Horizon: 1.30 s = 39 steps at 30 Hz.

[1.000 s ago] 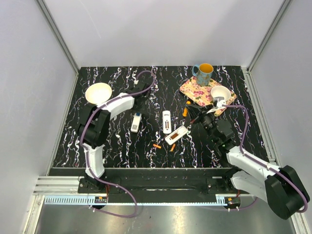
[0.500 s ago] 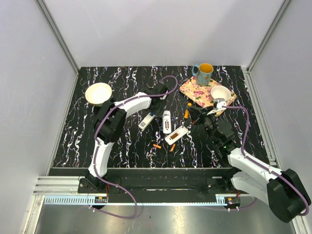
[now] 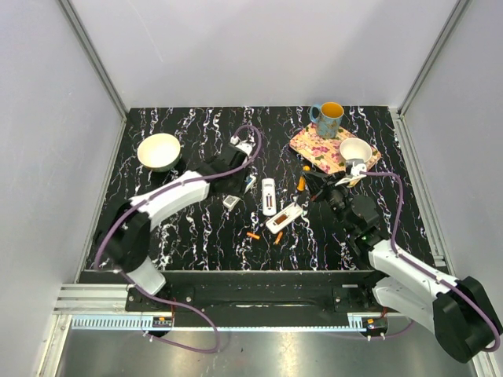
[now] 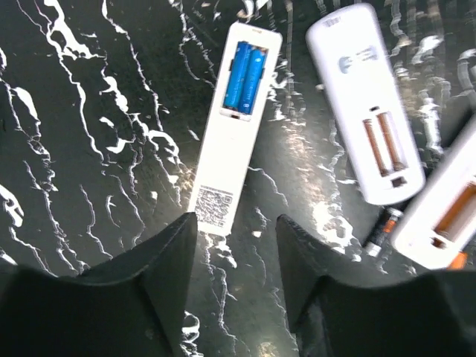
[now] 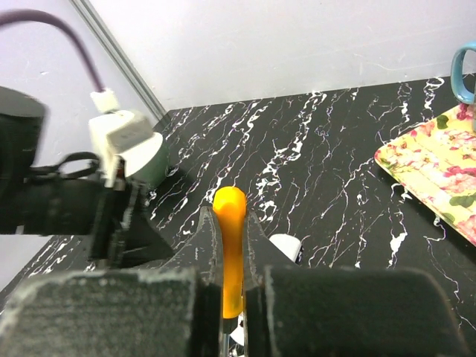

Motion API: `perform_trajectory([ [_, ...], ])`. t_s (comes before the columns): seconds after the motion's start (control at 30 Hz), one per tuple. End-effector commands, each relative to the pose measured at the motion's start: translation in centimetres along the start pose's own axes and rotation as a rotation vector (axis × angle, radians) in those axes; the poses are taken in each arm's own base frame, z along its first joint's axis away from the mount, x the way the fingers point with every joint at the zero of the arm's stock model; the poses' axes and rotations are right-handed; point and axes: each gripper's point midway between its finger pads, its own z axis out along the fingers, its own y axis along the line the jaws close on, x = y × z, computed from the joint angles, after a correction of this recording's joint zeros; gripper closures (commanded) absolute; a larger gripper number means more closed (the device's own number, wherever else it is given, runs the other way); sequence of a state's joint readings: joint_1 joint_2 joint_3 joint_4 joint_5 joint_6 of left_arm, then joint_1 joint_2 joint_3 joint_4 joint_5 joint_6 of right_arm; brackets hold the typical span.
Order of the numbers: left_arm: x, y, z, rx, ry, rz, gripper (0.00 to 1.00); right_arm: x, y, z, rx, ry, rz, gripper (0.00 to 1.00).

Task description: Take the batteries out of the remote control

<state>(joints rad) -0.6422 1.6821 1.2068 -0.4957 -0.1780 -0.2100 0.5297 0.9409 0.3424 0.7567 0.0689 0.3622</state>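
From overhead the left remote is small. The left wrist view shows two blue batteries (image 4: pixel 245 74) seated in that white remote (image 4: pixel 223 171) on the worktop (image 4: pixel 89 149), just ahead of the spread left pincer (image 4: pixel 236 245). The right wrist view shows the right pincer (image 5: pixel 229 256) pinching an orange-handled screwdriver (image 5: pixel 228 212), whose end pokes past the tips.

- Left arm (image 3: pixel 169 200): white shells over the long links, with black joints between them.
- Right arm (image 3: pixel 409 267): the same white shells and black joints, with one bulky black joint at the near right.
- Purple cable (image 3: pixel 250 149): one runs along each arm, from the base out to the wrist.
- Bases (image 3: pixel 145 294): black mounts at the near edge.
- Left hand (image 4: pixel 236 230): two broad matte black fingers (image 4: pixel 160 260) that taper to blunt tips.
- Right hand (image 5: pixel 230 223): narrow dark fingers, with grey rough-textured blocks behind them.
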Motion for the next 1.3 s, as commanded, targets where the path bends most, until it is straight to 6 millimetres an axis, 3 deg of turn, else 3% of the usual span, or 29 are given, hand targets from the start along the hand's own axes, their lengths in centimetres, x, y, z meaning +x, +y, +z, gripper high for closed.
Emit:
perform_trajectory([
  [0.0, -0.7, -2.6, -2.1, 0.11, -0.113, -0.069, 0.7, -0.1, 0.1, 0.3, -0.007, -0.009, -0.003, 1.0],
  [0.1, 1.5, -3.7, -1.3, 0.123, -0.06, -0.083, 0.94, 0.2, 0.3, 0.7, -0.019, 0.002, 0.006, 1.0],
  [0.17, 3.0, -3.9, -0.1, 0.108, -0.021, -0.092, 1.0, 0.5, 0.4, 0.9, -0.024, 0.008, 0.014, 1.0],
  [0.43, 5.8, -3.2, 3.0, 0.027, 0.057, -0.142, 1.0, 1.0, 0.4, 1.0, -0.029, 0.024, 0.016, 1.0],
  [0.73, 7.4, 0.7, 4.7, -0.066, 0.121, -0.217, 1.0, 1.6, 0.5, 1.3, -0.038, 0.04, 0.021, 1.0],
  [1.0, 7.2, 2.3, 4.9, -0.117, 0.126, -0.167, 1.0, 1.8, 0.7, 1.5, -0.051, 0.046, 0.031, 1.0],
  [1.13, 6.1, 0.8, 4.1, -0.019, 0.095, -0.137, 1.0, 2.2, 0.5, 1.6, -0.046, 0.056, 0.031, 1.0],
  [1.23, 4.0, -0.6, 2.3, 0.068, 0.001, -0.089, 0.89, 2.5, 0.4, 1.7, -0.044, 0.06, 0.031, 1.0],
  [1.27, 3.4, -0.8, 1.8, 0.085, -0.026, -0.062, 0.71, 2.6, 0.4, 1.7, -0.043, 0.061, 0.032, 1.0],
])
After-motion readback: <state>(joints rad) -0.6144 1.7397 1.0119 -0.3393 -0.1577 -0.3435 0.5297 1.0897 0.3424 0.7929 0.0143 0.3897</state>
